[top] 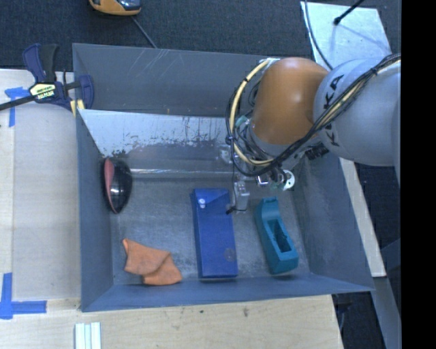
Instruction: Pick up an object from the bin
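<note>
Flat blue rectangular box [215, 242], claw [240, 200] at edge

An orange wrist cover [289, 102] hides part of the bin's far wall [157, 129], and a yellow object [116, 5] is cropped above.

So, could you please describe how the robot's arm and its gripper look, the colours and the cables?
The arm is a thick, rounded, light grey body with dark KUKA lettering. A smooth, dome-shaped orange cover sits at its wrist. Yellow and black cables loop around that cover. The gripper below is small, of dark and silvery metal.
</note>
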Controlling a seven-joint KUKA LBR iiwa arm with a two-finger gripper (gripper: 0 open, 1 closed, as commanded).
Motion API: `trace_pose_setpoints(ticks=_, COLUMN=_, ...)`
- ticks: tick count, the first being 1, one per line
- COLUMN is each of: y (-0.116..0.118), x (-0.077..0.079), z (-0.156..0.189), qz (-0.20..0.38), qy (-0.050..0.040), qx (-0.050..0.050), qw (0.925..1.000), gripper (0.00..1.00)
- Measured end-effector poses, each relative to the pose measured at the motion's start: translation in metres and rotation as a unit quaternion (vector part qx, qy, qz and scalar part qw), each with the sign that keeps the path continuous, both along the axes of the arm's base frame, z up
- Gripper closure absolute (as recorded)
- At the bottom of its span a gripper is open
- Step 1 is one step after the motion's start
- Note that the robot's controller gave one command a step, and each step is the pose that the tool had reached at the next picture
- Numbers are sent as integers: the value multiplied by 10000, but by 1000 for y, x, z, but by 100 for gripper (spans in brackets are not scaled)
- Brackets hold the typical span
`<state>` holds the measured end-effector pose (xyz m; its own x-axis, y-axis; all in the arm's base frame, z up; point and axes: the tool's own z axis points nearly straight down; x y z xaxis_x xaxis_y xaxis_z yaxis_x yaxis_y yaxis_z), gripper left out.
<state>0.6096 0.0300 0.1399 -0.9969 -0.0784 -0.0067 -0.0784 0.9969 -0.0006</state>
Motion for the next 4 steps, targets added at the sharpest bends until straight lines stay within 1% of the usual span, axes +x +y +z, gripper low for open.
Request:
trace_pose_setpoints(ticks=1, y=8, x=5, z=-42, qz=94, qy=10, qx=0, qw=10000, gripper=0)
trace_pose_setpoints(ticks=2, y=11, x=4, z=-62, qz=-979, qy=-21, qx=15, qw=9952, gripper=100)
trace_pose_setpoints(ticks=3, y=11, x=4, z=-62, qz=-980, qy=-21, qx=15, qw=9952, gripper=100)
trace_pose_setpoints(ticks=4, y=-42, x=8, z=117, qz=-490, qy=-33, qx=-3, qw=9988, gripper=100)
